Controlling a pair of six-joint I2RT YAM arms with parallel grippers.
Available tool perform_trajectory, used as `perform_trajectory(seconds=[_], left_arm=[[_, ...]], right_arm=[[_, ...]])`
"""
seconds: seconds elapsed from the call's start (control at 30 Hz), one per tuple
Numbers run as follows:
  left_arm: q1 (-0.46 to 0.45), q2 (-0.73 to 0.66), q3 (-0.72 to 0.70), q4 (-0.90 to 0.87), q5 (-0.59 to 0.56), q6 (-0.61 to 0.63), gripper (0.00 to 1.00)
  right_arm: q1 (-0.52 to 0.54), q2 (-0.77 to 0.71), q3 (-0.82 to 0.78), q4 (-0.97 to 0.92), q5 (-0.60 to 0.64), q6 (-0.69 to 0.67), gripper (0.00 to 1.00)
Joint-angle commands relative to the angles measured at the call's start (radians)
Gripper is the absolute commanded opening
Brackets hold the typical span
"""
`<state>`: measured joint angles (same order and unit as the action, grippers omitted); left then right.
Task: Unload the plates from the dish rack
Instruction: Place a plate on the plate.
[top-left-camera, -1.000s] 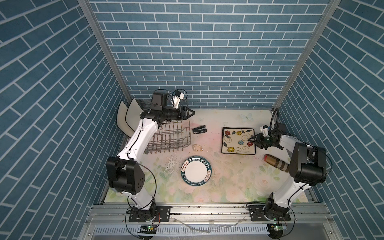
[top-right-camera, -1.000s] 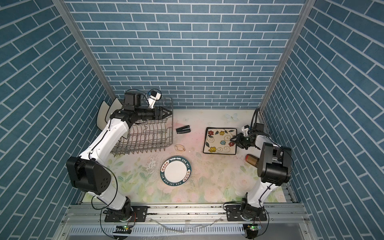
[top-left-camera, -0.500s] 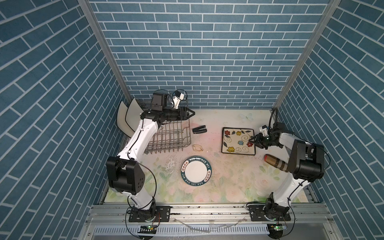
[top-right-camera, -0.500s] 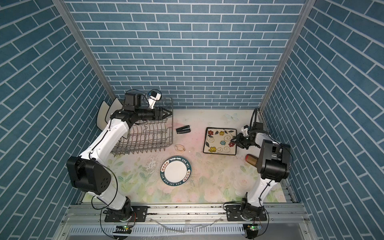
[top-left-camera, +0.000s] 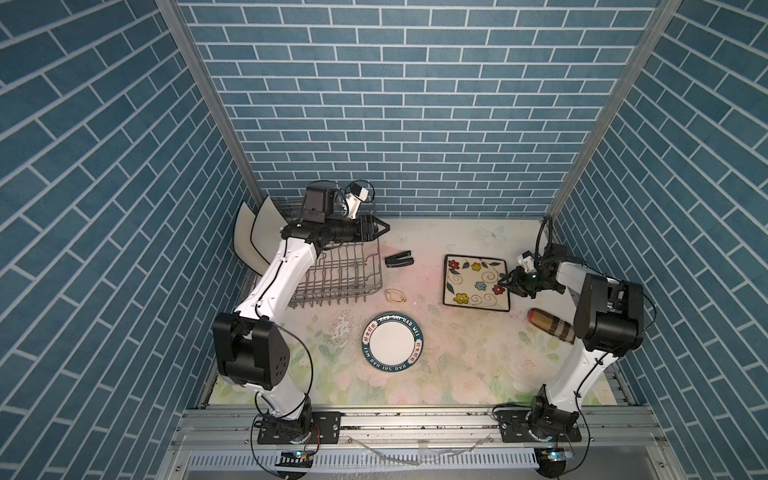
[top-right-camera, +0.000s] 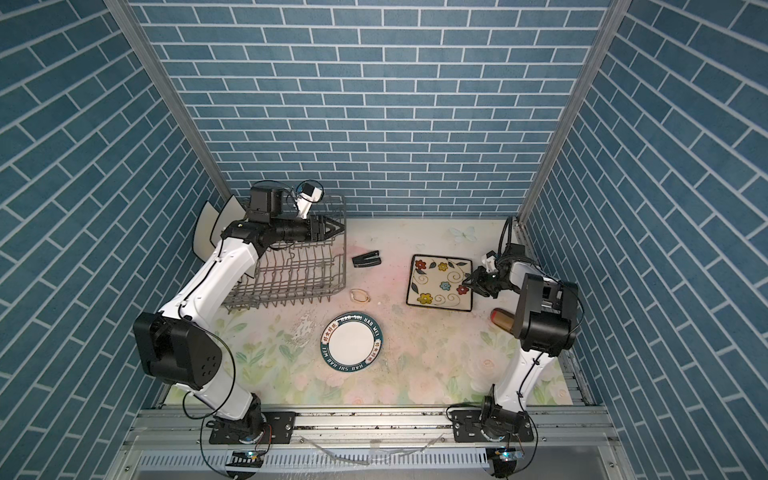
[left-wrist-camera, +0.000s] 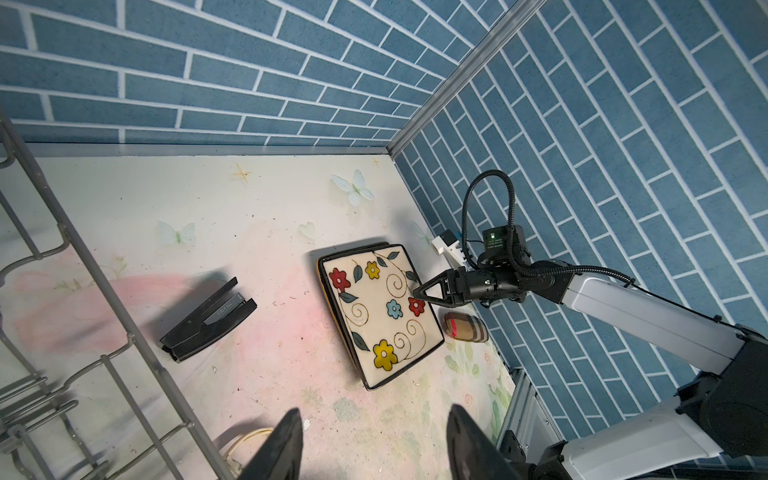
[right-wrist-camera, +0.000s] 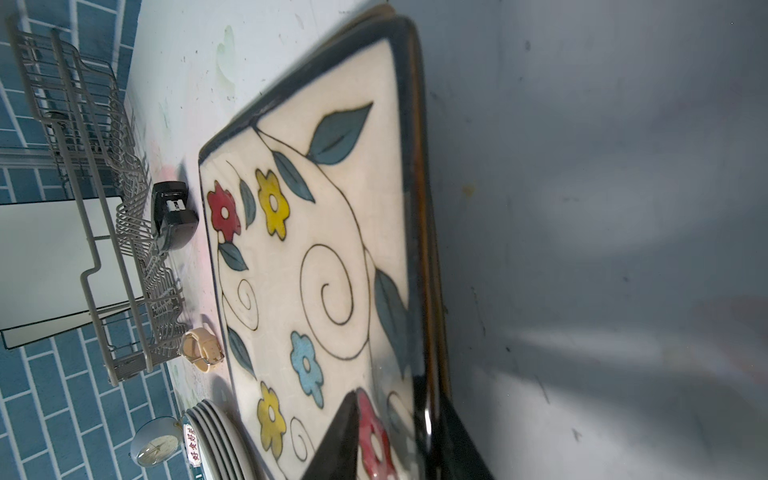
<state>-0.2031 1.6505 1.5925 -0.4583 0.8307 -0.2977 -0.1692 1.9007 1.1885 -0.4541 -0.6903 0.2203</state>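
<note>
Pinching the flowered plate (top-left-camera: 469, 279) rim, right end effector (top-left-camera: 502, 283) narrowly parted.

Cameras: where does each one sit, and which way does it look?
Top views: high over the front, looking down on the table and dish rack; left arm and right arm show.
Left wrist: on the left arm above the dish rack, facing the flowered plate and right arm; its open fingers show.
Right wrist: low beside the flowered plate, facing the dish rack; its fingers straddle its rim.
Shared: both wrist views show the stapler.

Flowered plate (top-left-camera: 476, 281) is glossy ceramic — dish rack (top-left-camera: 345, 274), matt metal wire.
</note>
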Motion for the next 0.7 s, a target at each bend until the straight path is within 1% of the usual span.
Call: perform_trajectory(seconds=[0.0,0.27,0.37,0.43,0.53,0.67], left_arm=[[0.004,-0.026,0.002,-0.019,-0.013,0.028,0.57],[0.005,-0.026,0.030,-0.052,-0.034,0.052,0.57],[0.005,-0.024,0.058,-0.098,-0.064,0.086,0.57],[0.005,-0.028,0.093,-0.158,-0.119,0.134,0.57],[0.011,-0.028,0.171,-0.273,-0.249,0.223,0.60],[0.042,-0.012,0.292,-0.406,-0.419,0.321,0.66]], right_arm=[[0.002,0.019,0.057,-0.038,0.002,-0.073,0.31],[0.002,0.050,0.095,-0.071,0.015,-0.095,0.29],[0.002,0.059,0.102,-0.068,0.017,-0.094,0.29],[0.002,0.058,0.103,-0.069,0.030,-0.096,0.29],[0.003,0.040,0.105,-0.081,0.076,-0.108,0.30],[0.002,0.000,0.119,-0.118,0.158,-0.138,0.35]])
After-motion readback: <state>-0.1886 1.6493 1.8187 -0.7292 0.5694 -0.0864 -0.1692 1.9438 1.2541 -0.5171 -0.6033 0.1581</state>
